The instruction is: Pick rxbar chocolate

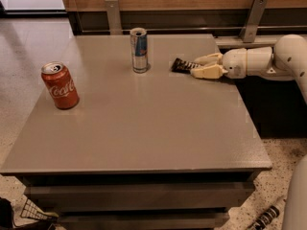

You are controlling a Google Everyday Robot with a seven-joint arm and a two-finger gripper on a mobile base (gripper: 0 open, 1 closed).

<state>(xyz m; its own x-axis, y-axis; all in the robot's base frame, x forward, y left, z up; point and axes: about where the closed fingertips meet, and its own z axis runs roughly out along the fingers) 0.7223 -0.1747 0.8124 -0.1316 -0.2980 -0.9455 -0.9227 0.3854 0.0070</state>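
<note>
1. The rxbar chocolate lies towards the far right of the bench, flat, long axis running left to right. Its dark wrapper sticks out leftward from the gripper.
2. The gripper is at bench level at the bar's right end. The jaws are narrow and closed on that end, one on the far edge and one on the near edge. I judge this grip suits the bar's shape: taken across its width, a flat bar offers two parallel edges to press on.
3. I cannot tell whether the bar rests on the surface or is just clear of it.
4. The arm reaches in from the right, off the bench's side. The forearm is nearly level and the wrist in line with it, so the gripper points left along the bar. The low side approach looks chosen to get under the wrapper's thin profile.
5. The slim blue-and-silver can stands upright near the bar's free end, apart from it. In my view a straight lift avoids it.
6. The red Coca-Cola can stands upright well apart at the left, out of the way.
7. Assessment: grasp made, lift not yet evident.
</note>
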